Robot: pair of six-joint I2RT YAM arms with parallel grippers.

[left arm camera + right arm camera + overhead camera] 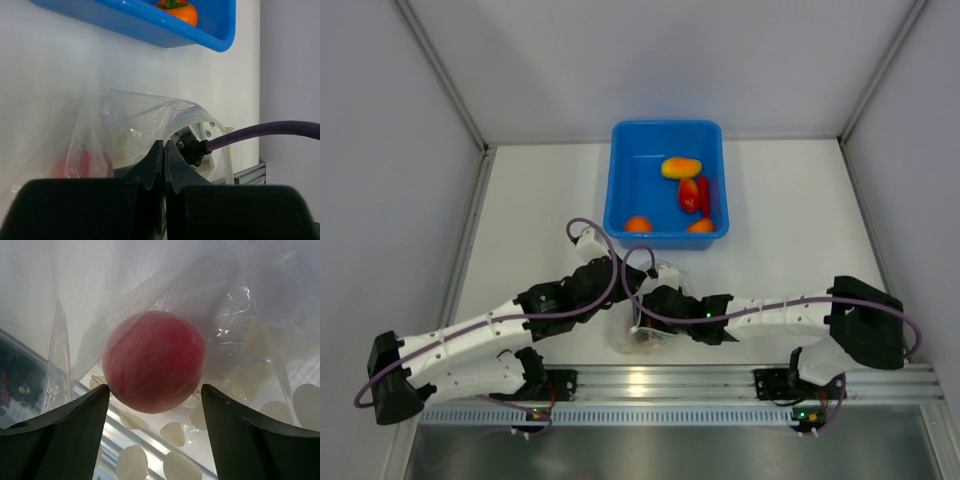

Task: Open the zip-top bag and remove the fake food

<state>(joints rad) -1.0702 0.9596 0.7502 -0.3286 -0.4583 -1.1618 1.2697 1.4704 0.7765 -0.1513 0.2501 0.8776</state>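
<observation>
Right wrist view: right gripper (155, 390) spread wide, one finger on each side of a red-pink toy fruit (155, 360) lying in the zip-top bag (250, 315). A sheet of film drapes across the fruit's upper left. Nothing pinched yet

Left wrist view: left gripper (164, 155) pressed together, apparently on a fold of the bag's rim, holding the mouth up

Step in hand, as I read it: take this fruit out. I would push slightly deeper so the pads sit at its widest part, check that no film lies between pad and fruit, then close slowly, since glossy round plastic may squirt out. The left pinch should be firm so the bag does not rise with the lift

Top external view adds what the wrists lack: the bag sits near the front rail (720, 380), between both arms, and five pieces of fake food (680, 167) already lie in the blue tub (665, 128), well apart from it. Only the right wrist shows the bag's white dots and the finger gap
</observation>
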